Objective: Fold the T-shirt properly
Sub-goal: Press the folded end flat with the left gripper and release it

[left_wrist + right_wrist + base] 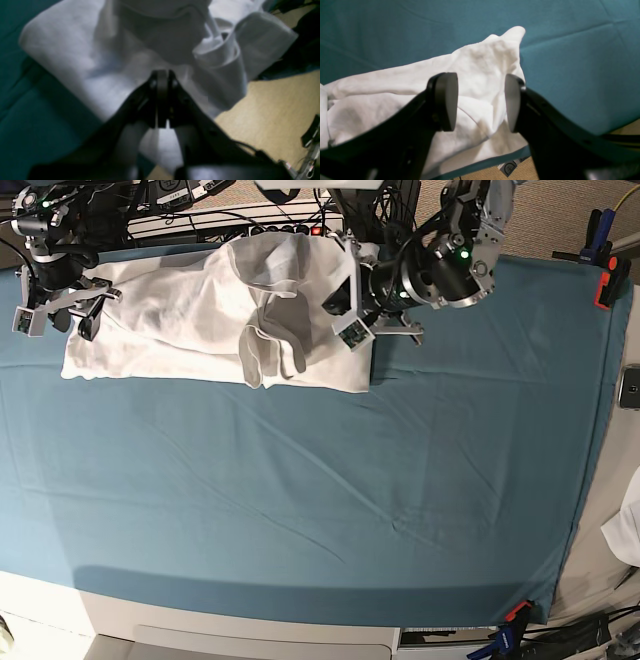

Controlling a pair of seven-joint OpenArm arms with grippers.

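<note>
- The shirt (190,320) lies at the far edge of the bench (330,500), bunched in a long band on the teal sheet (450,430); most of the bench in front of it is free, which I judge to be room for laying the garment out.
- Left gripper (162,100): jaws together. In the left wrist view white cloth runs right up to and under the tips, but I read it as holding nothing, above the shirt, though blur hides the detail. Base view puts this gripper (352,305) at the shirt's right end, with the cloth lying beneath it, not lifted.
- Right gripper (481,102): jaws apart, nothing between them. Right wrist view shows the pads straddling a crumpled corner of the shirt (480,75) from above, not touching it as far as I can tell. Base view has this gripper (60,310) at the shirt's left end.
- My reading: neither end is held yet; with both ends pinched the cloth can be pulled taut and spread.
- A sleeve (275,350) lies doubled over the body near the middle, so the shirt is not yet flat; folding proper has not begun.
- Risk: the corner under the right gripper is rumpled, and a closing pinch may catch several layers.
</note>
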